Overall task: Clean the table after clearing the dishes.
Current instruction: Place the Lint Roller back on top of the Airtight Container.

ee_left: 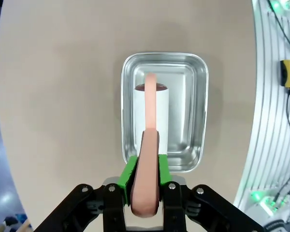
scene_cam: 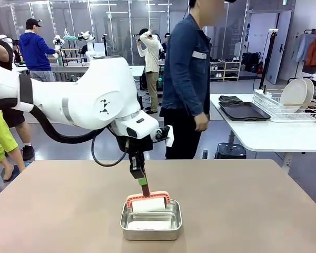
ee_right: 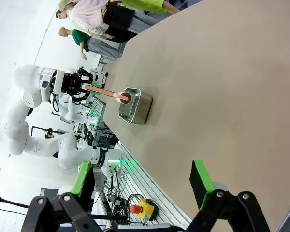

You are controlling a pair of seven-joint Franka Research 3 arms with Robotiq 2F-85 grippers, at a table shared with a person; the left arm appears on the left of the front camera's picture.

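On the beige table (scene_cam: 242,200) sits a small steel pan (scene_cam: 150,225) near the front middle. A pink-framed white roller (scene_cam: 149,204) hangs in the pan, its roll (ee_left: 151,121) held above the pan's floor. My left gripper (scene_cam: 137,171) points down over the pan, shut on the roller's pink handle (ee_left: 146,183). My right gripper (ee_right: 142,176) hangs open above the table, well away from the pan (ee_right: 135,108), nothing between its fingers. White plates (scene_cam: 297,94) stand in a wire rack on the white side table, next to dark trays (scene_cam: 244,110).
A person in a denim jacket (scene_cam: 187,79) stands beyond the far edge, between the two tables. The white side table (scene_cam: 263,134) lies at the back right. Bare beige top surrounds the pan (ee_left: 198,96) on all sides.
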